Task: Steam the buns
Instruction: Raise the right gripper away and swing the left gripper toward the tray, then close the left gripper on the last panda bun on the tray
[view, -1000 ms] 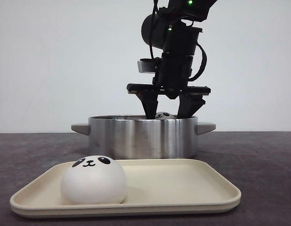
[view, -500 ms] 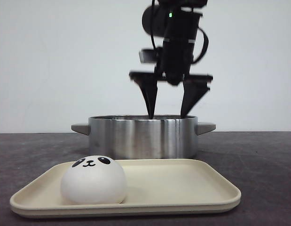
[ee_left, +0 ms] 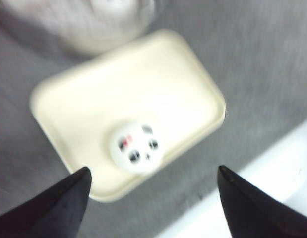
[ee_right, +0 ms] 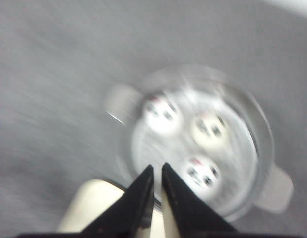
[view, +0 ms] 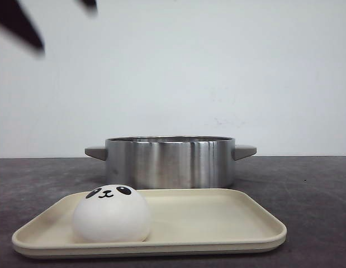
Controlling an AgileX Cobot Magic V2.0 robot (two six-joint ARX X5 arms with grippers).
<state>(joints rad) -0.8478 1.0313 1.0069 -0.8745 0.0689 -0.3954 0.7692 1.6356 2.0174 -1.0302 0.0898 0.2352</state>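
Observation:
One white panda bun [view: 111,215] sits on the left part of the cream tray [view: 217,218]; it also shows in the left wrist view [ee_left: 137,146]. Three more buns [ee_right: 203,173] lie inside the steel pot [ee_right: 252,148], which stands behind the tray [view: 170,162]; its wall hides them in the front view. My left gripper [ee_left: 153,170] is open and empty, high above the tray's near edge. Its blurred fingers [view: 22,28] show at the top left of the front view. My right gripper [ee_right: 157,166] is shut and empty, high above the pot's rim.
The pot has two grey side handles [view: 95,152]. Tray and pot stand on a dark grey tabletop [view: 307,190] with a white wall behind. A white strip [ee_left: 272,188] runs along the table's edge in the left wrist view.
The right arm rose from over the pot, left the front view and shut its jaws. The left gripper's fingers have come into the front view at the top left.

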